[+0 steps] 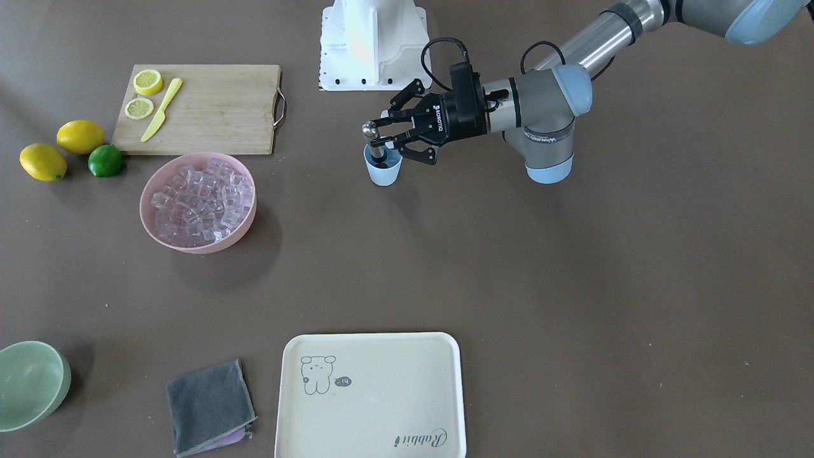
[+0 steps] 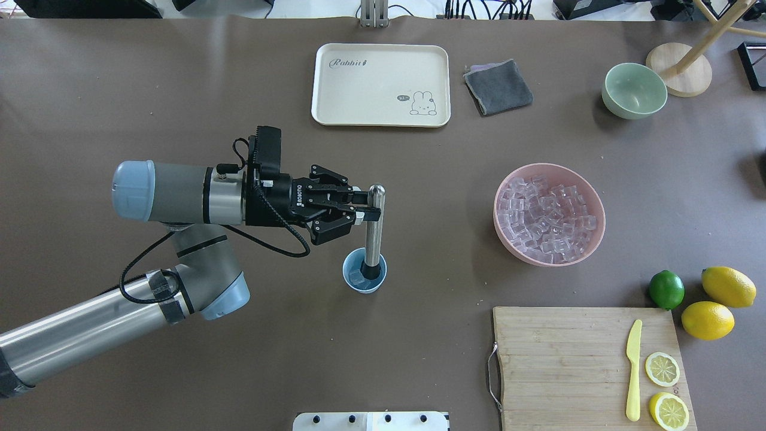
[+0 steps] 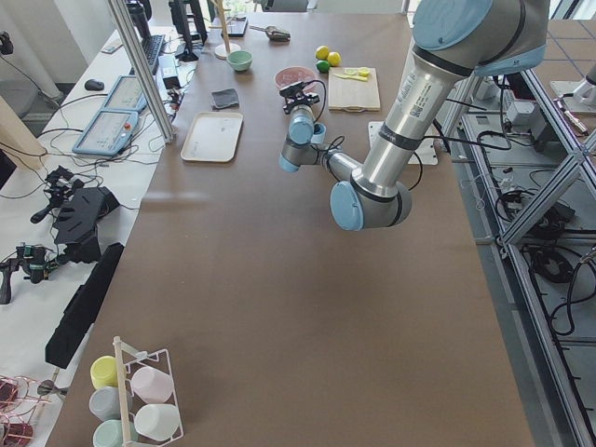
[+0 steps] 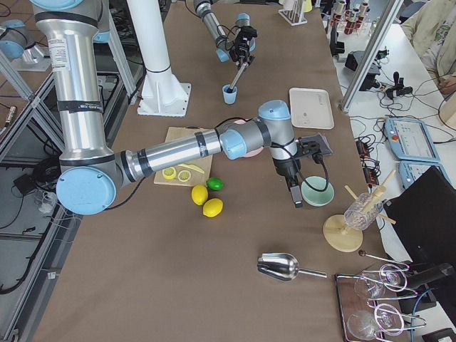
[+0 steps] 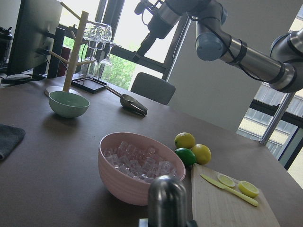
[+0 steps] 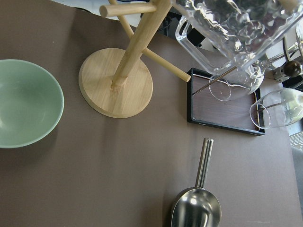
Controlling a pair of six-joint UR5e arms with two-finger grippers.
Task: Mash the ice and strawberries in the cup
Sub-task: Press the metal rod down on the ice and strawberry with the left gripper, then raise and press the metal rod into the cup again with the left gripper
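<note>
The light blue cup [image 2: 364, 279] stands on the table in front of the robot's base. A steel muddler [image 2: 374, 233] stands upright in it, its foot inside the cup. My left gripper [image 2: 366, 209] is shut on the muddler's upper shaft, reaching in level from the side; the front-facing view shows the same gripper [image 1: 376, 131] above the cup [image 1: 384, 172]. One clear piece of ice [image 2: 356, 276] lies in the cup beside the muddler. The strawberries are hidden. My right gripper [image 4: 295, 198] hangs far off over the pale green bowl [image 4: 317, 192]; I cannot tell whether it is open.
A pink bowl [image 2: 592, 239] heaped with ice cubes sits to the cup's right. Beyond it are a cutting board [image 2: 556, 359] with a yellow knife and lemon slices, a lime [image 2: 666, 289], two lemons, a cream tray [image 2: 380, 84], a grey cloth [image 2: 498, 87] and a metal scoop [image 6: 196, 208].
</note>
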